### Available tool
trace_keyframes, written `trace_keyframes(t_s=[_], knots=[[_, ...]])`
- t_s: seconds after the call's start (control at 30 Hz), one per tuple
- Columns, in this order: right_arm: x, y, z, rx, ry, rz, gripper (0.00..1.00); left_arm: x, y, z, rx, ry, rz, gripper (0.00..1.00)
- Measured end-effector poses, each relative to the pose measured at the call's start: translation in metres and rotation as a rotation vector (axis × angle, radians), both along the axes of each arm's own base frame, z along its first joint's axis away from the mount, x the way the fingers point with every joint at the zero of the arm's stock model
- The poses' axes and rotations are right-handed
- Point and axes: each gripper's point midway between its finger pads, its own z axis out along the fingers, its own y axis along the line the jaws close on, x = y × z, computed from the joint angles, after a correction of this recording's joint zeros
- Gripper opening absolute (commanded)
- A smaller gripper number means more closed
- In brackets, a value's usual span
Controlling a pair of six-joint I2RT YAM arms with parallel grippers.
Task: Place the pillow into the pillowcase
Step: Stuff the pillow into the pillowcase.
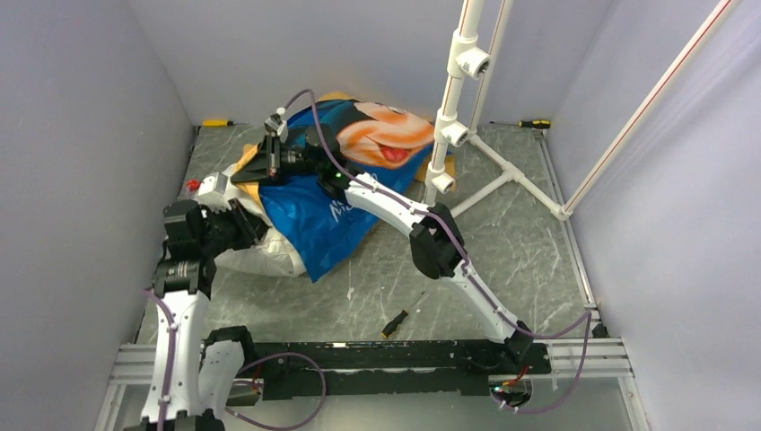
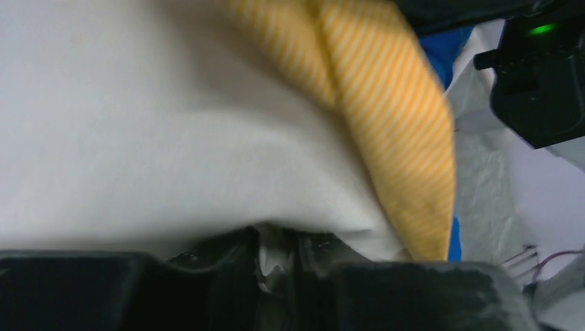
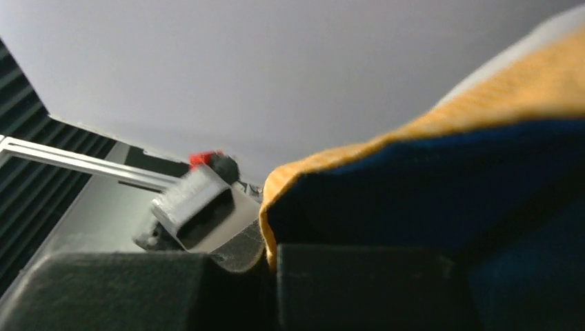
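**A:** What could go wrong from here?

**B:** The pillowcase (image 1: 316,220) could be tugged out of the right pincer (image 3: 270,256), because only its thin orange edge is clamped between the closed fingers. The opening would then be lost. The pillow (image 1: 260,259) could also be bunched at the mouth.

**A:** Where is everything?

**B:** In the overhead view, the white pillow is seen left of centre, partly covered by the pillowcase. The left pincer (image 2: 277,256) appears slightly open against pillow fabric at the pillow's left side. The right pincer is held at the pillowcase's upper left edge.
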Motion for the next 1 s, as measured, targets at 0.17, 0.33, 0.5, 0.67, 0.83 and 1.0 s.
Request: trace_keyframes(t_s=[0.17, 0.33, 0.5, 0.67, 0.83, 1.0], knots=[[-0.005, -0.006, -0.036, -0.074, -0.002, 0.0, 0.0, -0.008, 0.018, 0.001, 0.091, 0.177, 0.105, 0.98], [0.004, -0.011, -0.039, -0.088, -0.02, -0.011, 0.0, -0.038, 0.06, 0.035, 0.178, 0.209, 0.38, 0.99], [0.005, -0.017, -0.045, -0.112, -0.016, 0.017, 0.0, -0.081, 0.096, 0.063, 0.189, 0.196, 0.671, 1.0], [-0.001, -0.021, -0.054, -0.123, -0.034, 0.044, 0.0, -0.088, 0.112, 0.048, 0.198, 0.323, 0.804, 0.99], [-0.006, -0.024, -0.055, -0.119, -0.044, 0.074, 0.0, -0.052, 0.111, 0.007, 0.138, 0.482, 0.819, 0.99], [-0.008, -0.026, -0.053, -0.116, -0.051, 0.093, 0.0, -0.028, 0.114, -0.058, -0.068, 0.583, 0.813, 0.86]])
